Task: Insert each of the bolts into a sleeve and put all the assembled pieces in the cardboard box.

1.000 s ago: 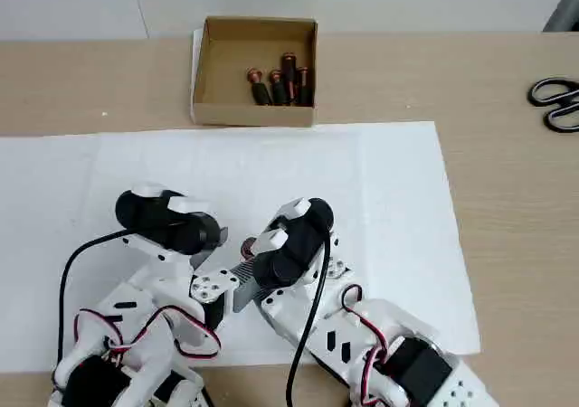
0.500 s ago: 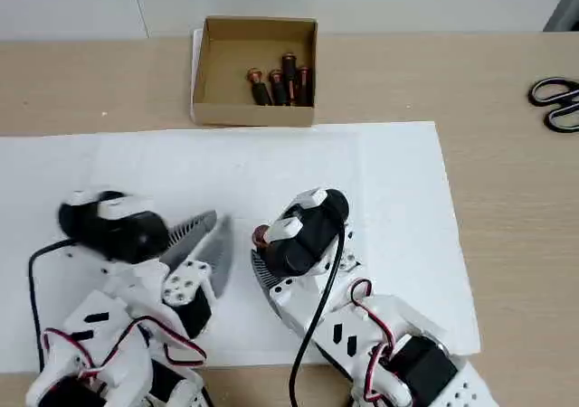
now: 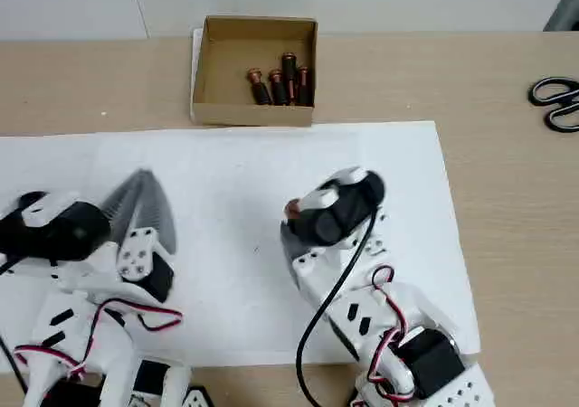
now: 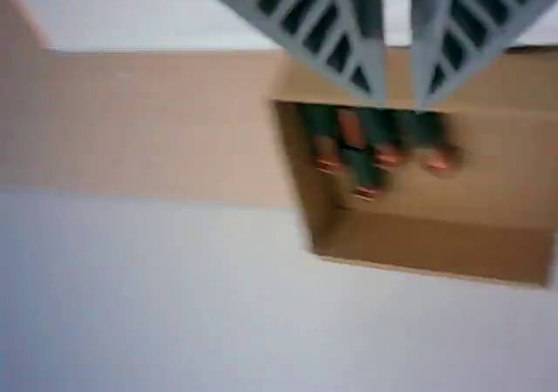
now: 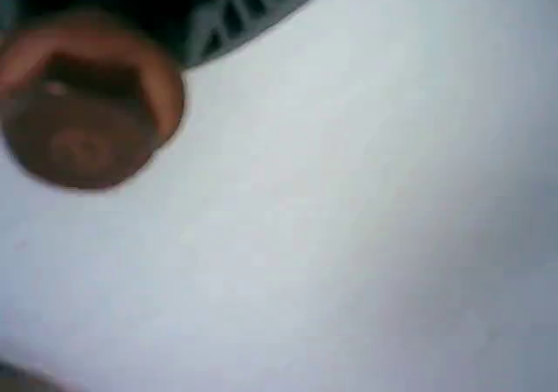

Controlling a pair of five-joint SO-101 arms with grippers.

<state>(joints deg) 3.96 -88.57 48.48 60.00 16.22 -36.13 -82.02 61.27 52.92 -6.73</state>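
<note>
The open brown cardboard box stands at 12 o'clock on the tan wooden worktop, with four copper-headed bolts in black sleeves lying inside it. The left gripper, at 8 o'clock over the white paper sheet, has its grey fingers drawn to a thin slit and holds nothing. The right gripper, just right of the centre, has its fingers clamped on a further sleeved bolt with a copper head.
</note>
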